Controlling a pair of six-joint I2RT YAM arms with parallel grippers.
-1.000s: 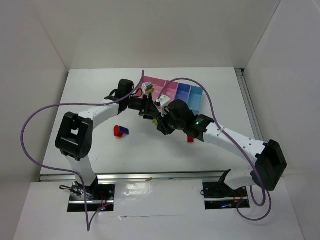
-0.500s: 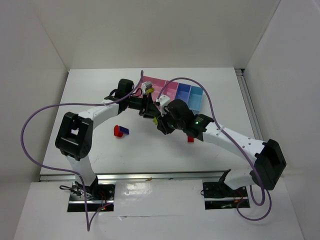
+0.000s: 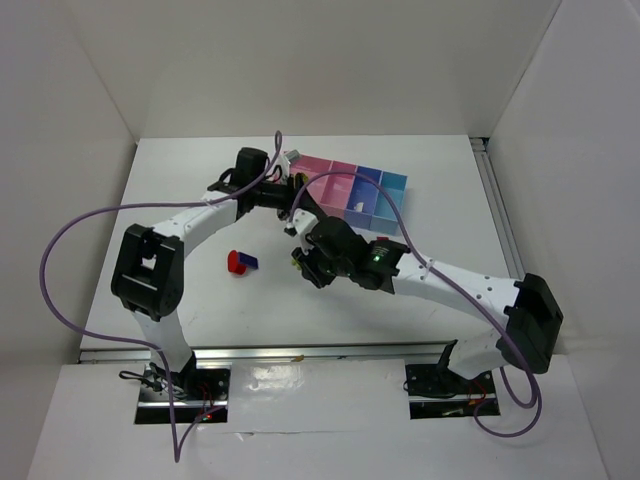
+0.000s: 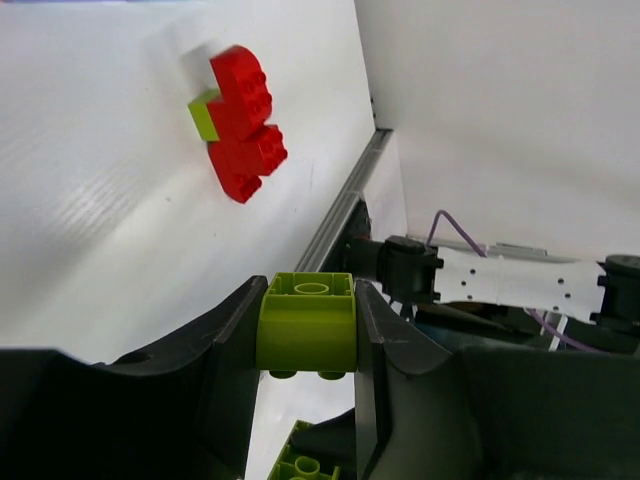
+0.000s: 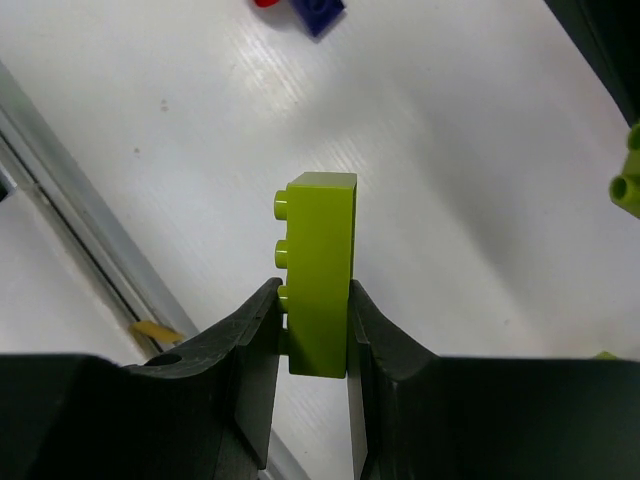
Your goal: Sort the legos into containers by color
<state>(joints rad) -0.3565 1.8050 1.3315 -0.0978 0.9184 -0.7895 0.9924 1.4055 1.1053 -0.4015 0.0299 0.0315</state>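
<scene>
Legos sat in both your grips: the left arm (image 3: 200, 222) had its jaws pinching a lime-green brick (image 4: 306, 322) by two opposite sides, a stud showing on its top face; the right arm (image 3: 450, 282) had its jaws pressed on a second lime-green brick (image 5: 320, 265), held on end above the white surface (image 3: 180, 170) with its studs facing left in the wrist view; both wrists met near the middle, just in front of the containers (image 3: 392, 184), a joined row of pink and blue bins at the far side. On the surface you had a red brick (image 3: 237, 263) touching a dark blue brick (image 3: 251, 262), left of the right arm's jaws; the left wrist view showed a red cluster (image 4: 245, 125) with a small lime-green piece (image 4: 203, 116) against it; a third lime-green brick (image 4: 300, 465) showed below the left jaws.
</scene>
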